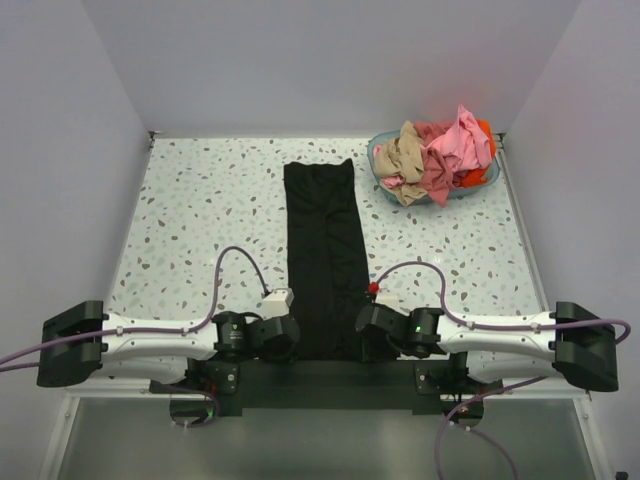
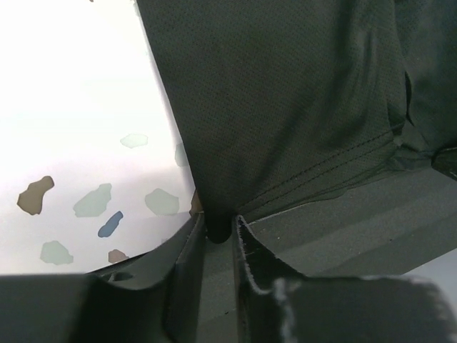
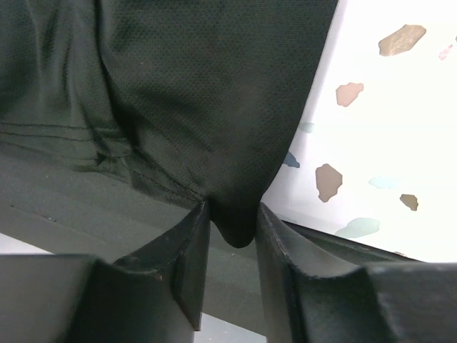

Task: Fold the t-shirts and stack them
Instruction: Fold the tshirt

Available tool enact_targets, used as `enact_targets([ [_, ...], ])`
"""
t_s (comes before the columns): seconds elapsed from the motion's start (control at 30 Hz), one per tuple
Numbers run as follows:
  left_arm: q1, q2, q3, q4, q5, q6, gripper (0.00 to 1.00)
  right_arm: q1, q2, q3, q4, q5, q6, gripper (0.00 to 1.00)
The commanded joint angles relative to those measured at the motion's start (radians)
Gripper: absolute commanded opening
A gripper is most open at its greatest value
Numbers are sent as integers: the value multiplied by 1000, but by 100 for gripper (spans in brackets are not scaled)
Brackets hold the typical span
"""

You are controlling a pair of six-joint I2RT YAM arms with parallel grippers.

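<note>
The black t-shirt (image 1: 322, 250) lay as a long strip down the speckled table (image 1: 200, 210). The left gripper (image 2: 220, 227) pinched its near left corner, the right gripper (image 3: 234, 229) its near right corner. A pink t-shirt (image 1: 455, 140), tan t-shirt (image 1: 403, 155) and orange-red t-shirt (image 1: 473, 178) sat heaped in the teal basket (image 1: 373, 158), far right.

A: Black shirt (image 1: 322, 255)?
B: Matt cloth, fine mesh knit, stitched hem.
A: Table (image 1: 190, 200)?
B: Smooth, white w/ grey-brown speckles, stone look.
A: Left claw (image 2: 218, 225), right claw (image 3: 232, 221)?
B: Matt black, prob. plastic, edges a bit rough.
A: Basket (image 1: 373, 155)?
B: Teal plastic, smooth.
</note>
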Motion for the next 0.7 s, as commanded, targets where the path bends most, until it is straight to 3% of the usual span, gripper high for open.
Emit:
enact_targets([
  [0.0, -9, 14, -17, 25, 9, -32, 23, 10, 10, 0, -29, 34, 30, 34],
  [0.2, -11, 9, -19, 16, -8, -52, 0, 10, -20, 4, -46, 55, 33, 21],
  [0.37, -11, -12, -8, 8, -31, -72, 0, 10, -33, 41, -94, 92, 18, 0],
  [0.67, -5, -84, 115, -43, -138, -61, 0, 10, -20, 184, -187, 189, -46, 0],
])
